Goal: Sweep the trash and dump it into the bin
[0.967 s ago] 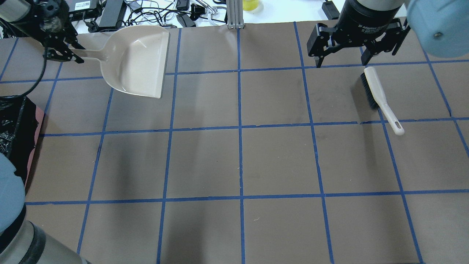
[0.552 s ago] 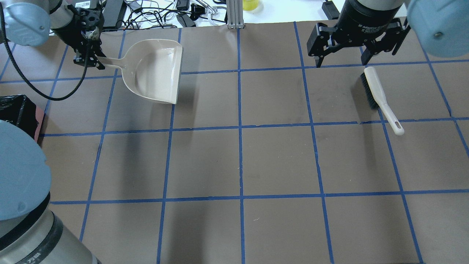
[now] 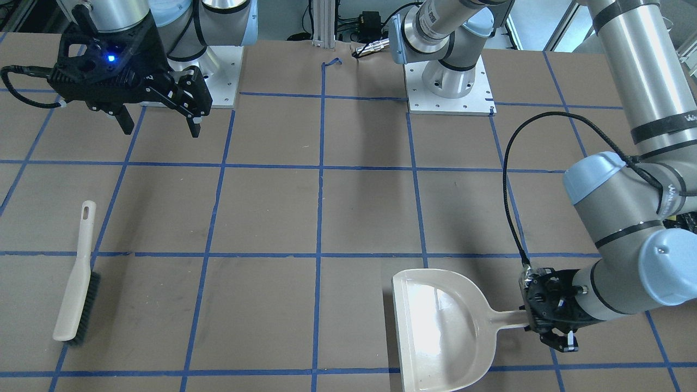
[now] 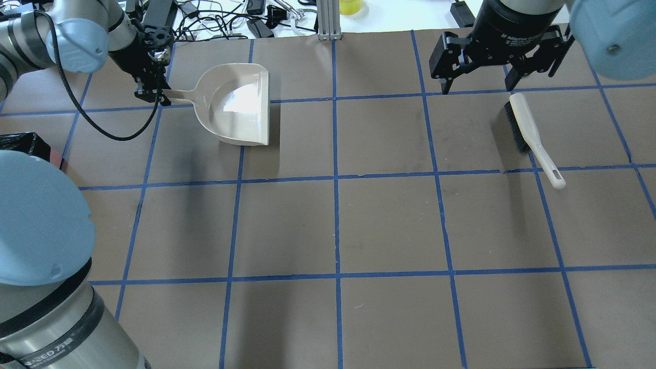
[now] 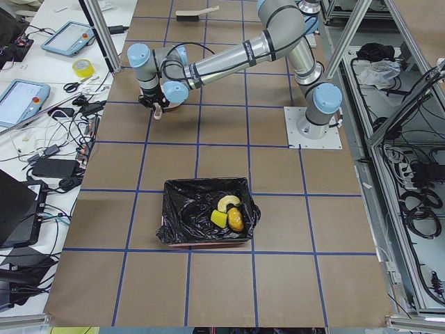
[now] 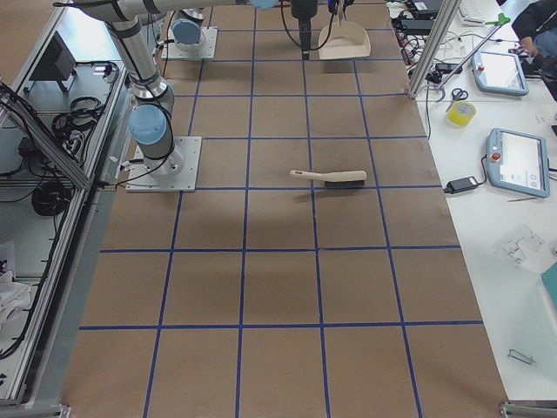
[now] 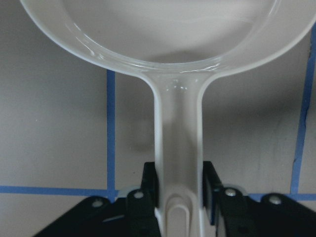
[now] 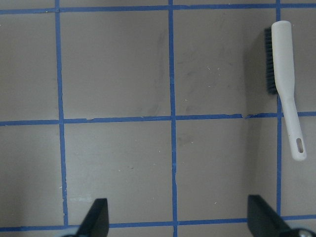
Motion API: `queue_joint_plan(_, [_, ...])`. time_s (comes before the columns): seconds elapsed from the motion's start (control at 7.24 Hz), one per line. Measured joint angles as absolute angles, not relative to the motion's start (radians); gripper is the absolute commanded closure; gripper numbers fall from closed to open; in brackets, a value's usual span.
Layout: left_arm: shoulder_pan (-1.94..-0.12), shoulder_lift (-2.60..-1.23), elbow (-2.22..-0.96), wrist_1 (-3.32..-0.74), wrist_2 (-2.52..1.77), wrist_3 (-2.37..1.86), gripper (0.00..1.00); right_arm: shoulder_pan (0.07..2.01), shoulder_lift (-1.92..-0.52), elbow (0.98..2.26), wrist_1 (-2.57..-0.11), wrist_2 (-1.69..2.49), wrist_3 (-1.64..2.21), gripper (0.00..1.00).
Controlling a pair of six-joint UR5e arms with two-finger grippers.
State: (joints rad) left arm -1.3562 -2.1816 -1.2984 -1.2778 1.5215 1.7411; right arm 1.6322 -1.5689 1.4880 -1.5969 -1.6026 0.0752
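The bin (image 5: 182, 209), a box lined with a black bag, holds the golden-brown potato (image 5: 236, 220), the yellow sponge (image 5: 219, 218) and the pale crescent (image 5: 228, 202). One corner of the bin shows at the left edge of the overhead view (image 4: 20, 142). My left gripper (image 4: 151, 92) is shut on the handle of the beige dustpan (image 4: 238, 105), which looks empty; the wrist view shows the pads (image 7: 210, 190) clamping the handle. My right gripper (image 4: 479, 84) is open and empty, above the table behind the brush (image 4: 528, 130).
The brush lies on its side in the far right part of the table, also seen in the right wrist view (image 8: 284, 74). Cables and devices lie beyond the far edge, beside an aluminium post (image 4: 328, 20). The arm bases (image 3: 452, 81) stand on the robot's side.
My left gripper has carried the dustpan to the right, away from the bin, and turned it so its mouth faces right. The right gripper and brush have not moved.
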Motion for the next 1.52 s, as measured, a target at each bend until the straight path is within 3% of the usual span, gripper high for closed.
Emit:
queue_joint_plan(0.55, [-1.365,-2.191,-1.347,-1.239,1.522,1.763,1.0,1.632,-1.569,1.488,-1.597,-1.603,0.075,0.0])
queue_joint_plan(0.69, [-1.366,-2.191,-1.355,-1.237,1.522,1.763,0.66,1.632,-1.57,1.488,-1.595,-1.603,0.075,0.0])
queue_joint_plan(0.83, [-1.366,-2.188,-1.368,-1.23,1.523,1.764,0.15,1.632,-1.57,1.488,-1.595,-1.603,0.075,0.0])
queue_joint_plan(1.52, [-1.39,-2.093,-1.37,-1.27,1.513,1.581,0.11,1.632,-1.571,1.488,-1.596,-1.601,0.075,0.0])
